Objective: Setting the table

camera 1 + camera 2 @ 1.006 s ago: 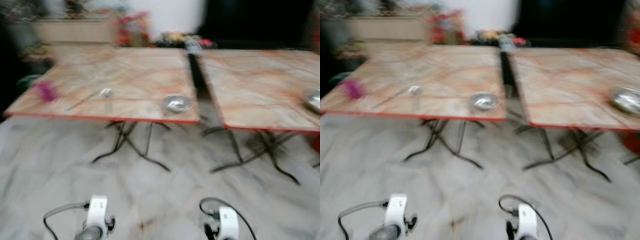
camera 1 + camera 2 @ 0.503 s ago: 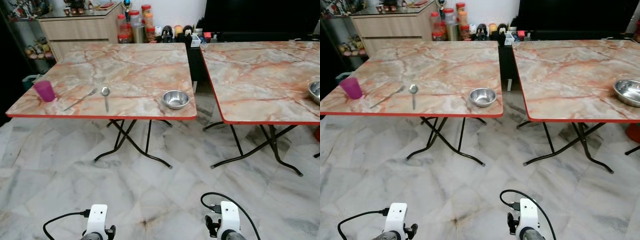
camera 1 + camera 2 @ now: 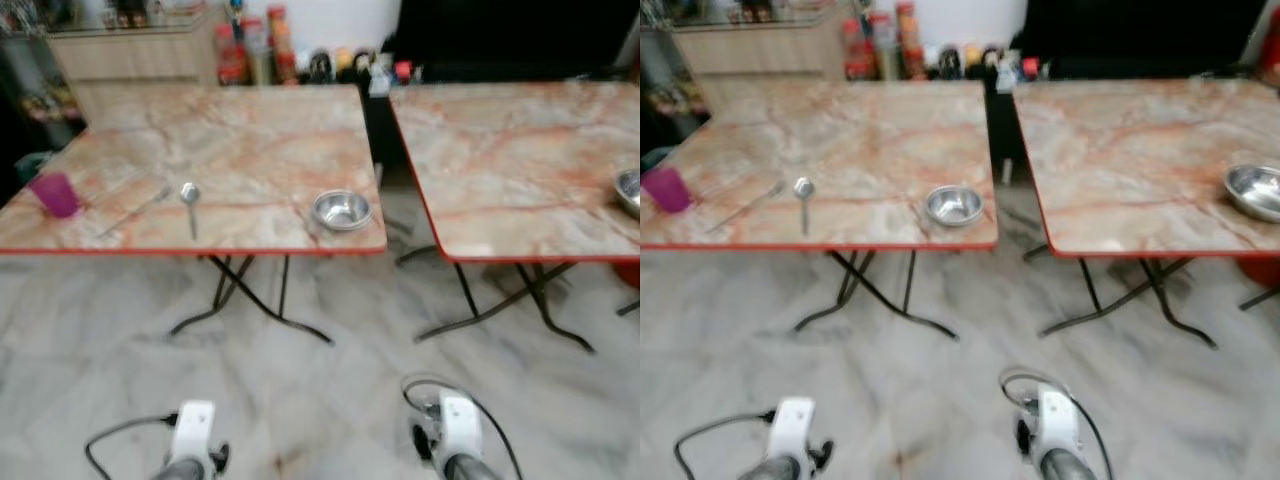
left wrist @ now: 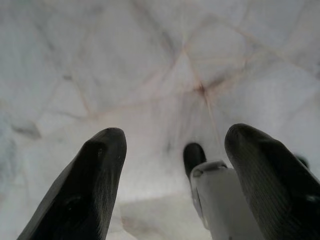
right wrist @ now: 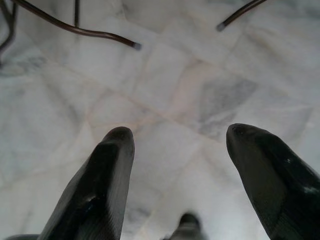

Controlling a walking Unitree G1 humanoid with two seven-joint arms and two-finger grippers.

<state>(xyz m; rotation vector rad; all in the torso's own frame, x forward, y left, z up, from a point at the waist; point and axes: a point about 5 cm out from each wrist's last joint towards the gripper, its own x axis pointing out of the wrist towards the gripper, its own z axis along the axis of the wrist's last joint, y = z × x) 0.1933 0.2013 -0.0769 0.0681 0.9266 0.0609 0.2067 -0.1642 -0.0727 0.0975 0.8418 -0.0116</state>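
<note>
Two marble-patterned folding tables with red edges stand ahead. On the left table (image 3: 230, 140) lie a purple cup (image 3: 55, 193) at the left edge, a fork (image 3: 133, 210), a spoon (image 3: 189, 203) and a small steel bowl (image 3: 342, 210) near the front right corner. A larger steel bowl (image 3: 1256, 190) sits on the right table (image 3: 1140, 140). Both arms hang low over the floor. My left gripper (image 4: 172, 165) is open with nothing between its fingers, and my right gripper (image 5: 177, 165) is open over bare floor tiles.
A narrow gap (image 3: 378, 140) separates the two tables. Jars and bottles (image 3: 250, 50) stand by a wooden cabinet (image 3: 130, 55) behind the left table. Black folding table legs (image 3: 250, 300) splay onto the marble floor (image 3: 300, 400).
The whole picture has shifted a little and blurred, so the camera is moving. The tables sit slightly nearer and further left in frame. Objects on the tables have not moved.
</note>
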